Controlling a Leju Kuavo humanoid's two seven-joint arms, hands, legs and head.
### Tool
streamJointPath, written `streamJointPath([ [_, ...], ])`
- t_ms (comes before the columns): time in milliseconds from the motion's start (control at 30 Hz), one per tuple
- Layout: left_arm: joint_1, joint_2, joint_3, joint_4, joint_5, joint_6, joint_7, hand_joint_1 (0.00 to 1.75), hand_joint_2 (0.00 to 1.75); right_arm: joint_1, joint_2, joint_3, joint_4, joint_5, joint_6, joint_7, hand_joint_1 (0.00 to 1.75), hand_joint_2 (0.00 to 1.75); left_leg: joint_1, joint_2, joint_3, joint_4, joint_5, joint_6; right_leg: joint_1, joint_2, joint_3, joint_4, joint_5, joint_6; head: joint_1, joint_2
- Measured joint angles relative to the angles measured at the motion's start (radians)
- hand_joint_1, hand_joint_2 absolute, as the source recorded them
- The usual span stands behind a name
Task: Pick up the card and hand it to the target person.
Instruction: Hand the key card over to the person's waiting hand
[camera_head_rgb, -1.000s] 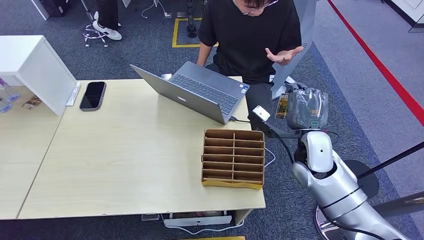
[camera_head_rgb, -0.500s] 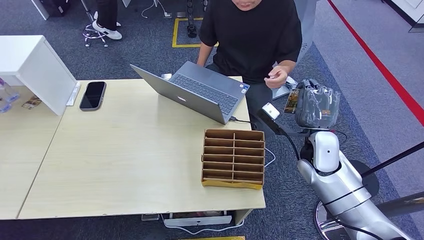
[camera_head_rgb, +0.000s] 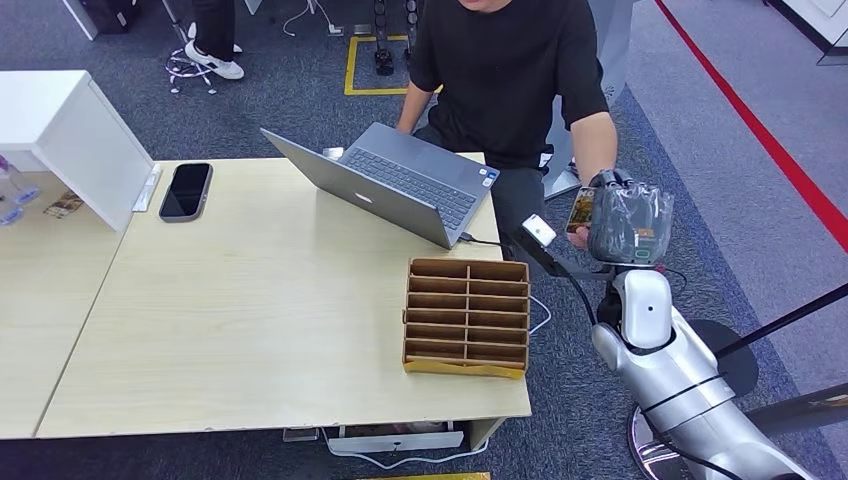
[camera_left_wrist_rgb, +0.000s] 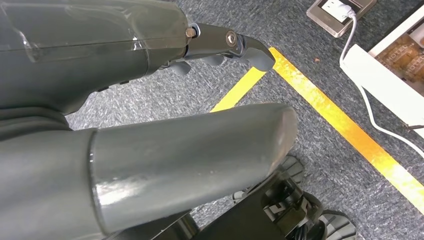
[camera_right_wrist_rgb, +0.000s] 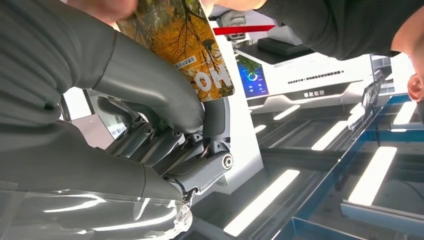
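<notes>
Orange and yellow leaves are printed on the card (camera_right_wrist_rgb: 187, 47), which I pinch between the thumb and fingers of my right hand (camera_head_rgb: 628, 222), raised beside the right edge of the wooden table (camera_head_rgb: 250, 330) and above the grey carpet (camera_head_rgb: 720, 150). The person (camera_head_rgb: 515, 70) in a black shirt sits behind the table corner, and the person's hand (camera_head_rgb: 578, 236) touches the far edge of the card, close against my fingers. Between my arm and the table edge there is a narrow free strip of carpet. The cardboard organizer (camera_head_rgb: 466, 317) and the open laptop (camera_head_rgb: 395, 185) sit near that edge. My left hand (camera_left_wrist_rgb: 150, 115) hangs over the carpet by a yellow floor line (camera_left_wrist_rgb: 345, 125), fingers apart, holding nothing.
</notes>
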Motion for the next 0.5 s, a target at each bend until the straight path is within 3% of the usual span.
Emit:
streamJointPath([
  [133,0.000,0.000,0.000,0.000,0.000,0.000,0.000,0.00,0.00,0.000,0.004,0.000,0.013,0.014,-0.002,0.005,1.72,1.75,0.000,0.000,0.000,0.000,0.000,0.000,0.000,0.000,0.000,0.000,0.000,0.000,0.000,0.000],
  [200,0.000,0.000,-0.001,0.000,-0.001,0.000,0.000,0.00,0.00,0.001,0.005,0.000,0.018,0.023,-0.001,0.006,1.52,1.75,0.000,0.000,0.000,0.000,0.000,0.000,0.000,0.000,0.000,0.000,0.000,0.000,0.000,0.000],
  [300,0.000,0.000,-0.001,0.000,-0.002,0.000,0.000,0.00,0.00,0.004,0.005,0.000,0.023,0.038,0.009,0.008,0.35,1.75,0.000,0.000,0.000,0.000,0.000,0.000,0.000,0.000,0.000,0.000,0.000,0.000,0.000,0.000],
  [333,0.000,0.000,-0.001,0.000,-0.002,0.000,0.000,0.00,0.00,0.005,0.005,0.000,0.025,0.041,0.018,0.008,0.05,1.75,0.000,0.000,0.000,0.000,0.000,0.000,0.000,0.000,0.000,0.000,0.000,0.000,0.000,0.000],
  [500,0.002,0.000,-0.003,0.000,-0.001,0.000,0.002,0.00,0.00,0.013,0.004,0.000,0.034,0.036,0.076,0.009,0.00,1.75,0.000,0.000,0.000,0.000,0.000,0.000,0.000,0.000,0.000,0.000,0.000,0.000,0.000,0.000],
])
